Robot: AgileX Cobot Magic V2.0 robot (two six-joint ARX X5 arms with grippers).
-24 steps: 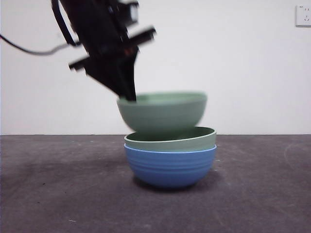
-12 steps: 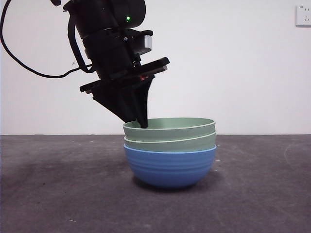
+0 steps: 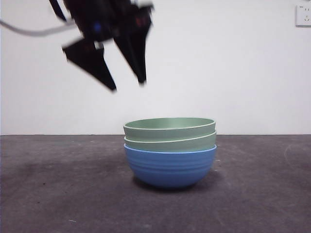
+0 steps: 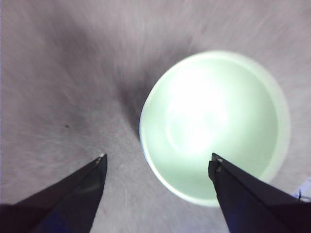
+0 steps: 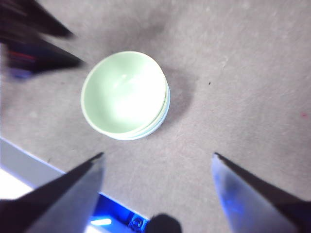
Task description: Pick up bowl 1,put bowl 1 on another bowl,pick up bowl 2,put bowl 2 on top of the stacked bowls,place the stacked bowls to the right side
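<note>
Stacked bowls (image 3: 169,151): sitting mid-table, top pale green bowl (image 3: 169,127) nested in a second green bowl (image 3: 170,141), both resting in the blue bowl (image 3: 170,166).
Left gripper (image 3: 129,86): hanging clear above the stack, at about 11 o'clock from it in the front view; jaws spread wide, gripping nothing.
Right gripper (image 5: 158,158): coming down high over the table, jaws parted and empty, the stack lying well beyond them.
Hard to see: the left arm is blurring, so its upper parts are probably cropped; the wrist views are washing out the bowl's inside.
Surfaces: bowls are showing round, faintly ribbed walls; table (image 3: 58,184) is looking dark grey and matte.
</note>
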